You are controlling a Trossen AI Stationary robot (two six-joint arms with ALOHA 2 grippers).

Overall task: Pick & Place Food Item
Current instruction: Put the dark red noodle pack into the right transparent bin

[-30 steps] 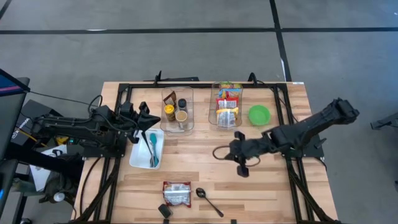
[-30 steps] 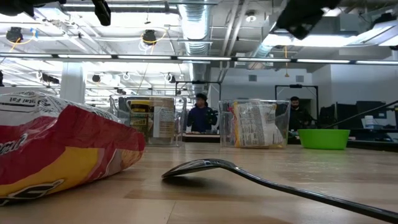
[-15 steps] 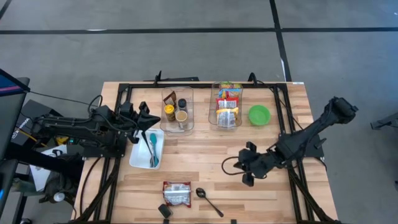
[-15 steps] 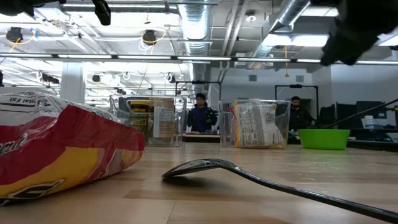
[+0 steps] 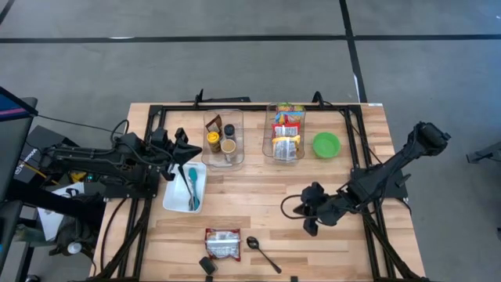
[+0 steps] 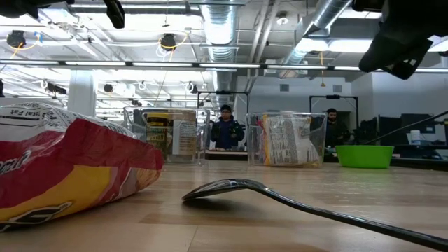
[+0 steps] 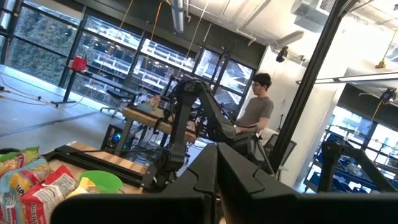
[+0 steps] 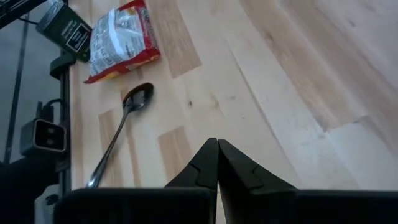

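Note:
A red-and-white snack packet [image 5: 222, 243] lies flat near the table's near edge; it also shows in the right wrist view [image 8: 118, 40] and large in the low view [image 6: 70, 168]. A dark spoon [image 5: 262, 252] lies just to its right. My right gripper [image 5: 310, 219] hovers shut above bare wood, to the right of and farther from the near edge than the spoon [image 8: 121, 124], and slants down toward the packet. My left gripper [image 5: 192, 149] waits shut at the table's left side, raised above the white tray.
At the back stand a clear bin of jars [image 5: 222, 139], a clear bin of snack packets [image 5: 286, 133] and a green bowl [image 5: 326, 144]. A white tray [image 5: 176, 196] holding utensils sits at the left. A small dark box [image 5: 207, 265] lies at the near edge. Black frame rails border the table.
My right gripper has moved toward the table's near edge and down, rolling about its own axis, mostly in the first half second. It has stayed shut.

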